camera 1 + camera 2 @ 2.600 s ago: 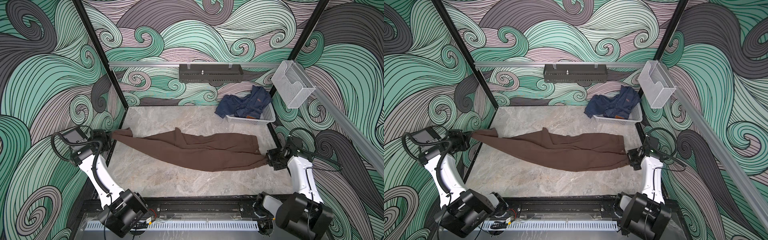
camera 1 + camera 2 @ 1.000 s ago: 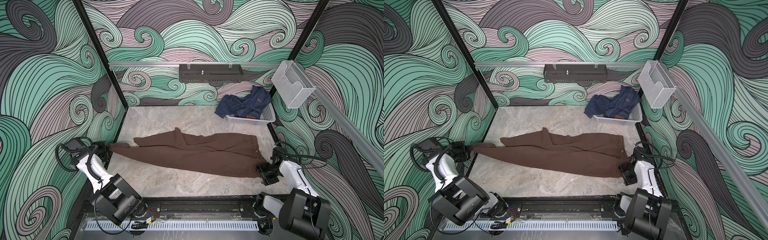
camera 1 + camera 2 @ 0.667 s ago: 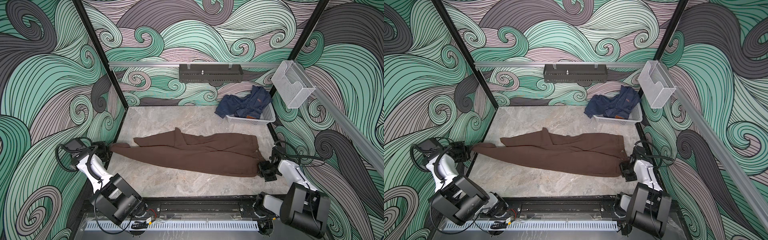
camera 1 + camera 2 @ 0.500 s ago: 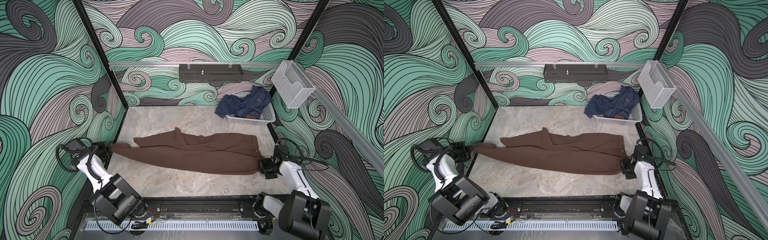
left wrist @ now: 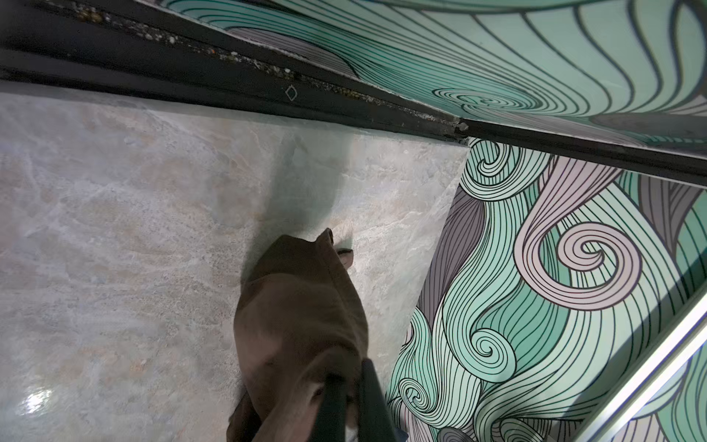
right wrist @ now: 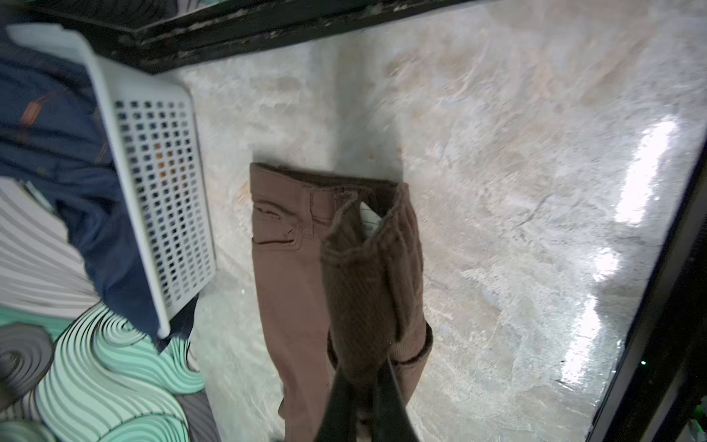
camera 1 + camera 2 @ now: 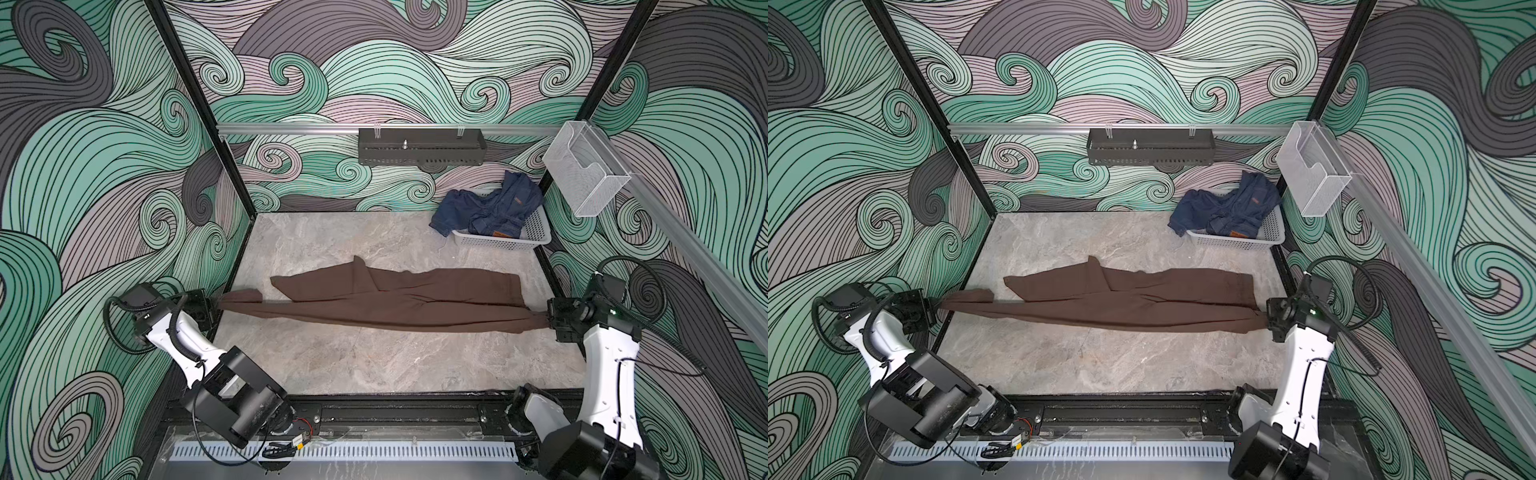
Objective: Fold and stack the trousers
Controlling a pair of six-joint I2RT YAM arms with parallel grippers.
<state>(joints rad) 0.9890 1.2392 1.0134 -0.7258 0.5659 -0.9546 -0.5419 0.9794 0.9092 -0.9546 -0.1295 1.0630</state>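
Although most of the dark brown trousers (image 7: 395,299) lie flat on the table (image 7: 353,361), their near edge is drawn into a straight, taut band between the two arms. The cloth is soft and matte, marked by long shallow creases, and a pointed flap juts from the far edge. The table is a smooth stone-patterned slab in grey and beige, glossy enough to throw back bright patches of light in the right wrist view. At the far right corner a white plastic basket (image 7: 503,241) with a grid of small square holes holds rumpled dark blue denim clothes (image 7: 490,208) that spill over its rim. The left gripper (image 7: 214,303) sits at the table's left edge with its jaws clamped on the end of a trouser leg; in the left wrist view its dark fingers (image 5: 333,405) pinch a bunched fold of brown cloth. The right gripper (image 7: 548,318) sits at the right edge, jaws closed tight on the near corner of the waist, where the cloth gathers into a narrow neck. In the right wrist view the waistband, a stitched pocket and a small white label show just beyond its fingers (image 6: 338,409).
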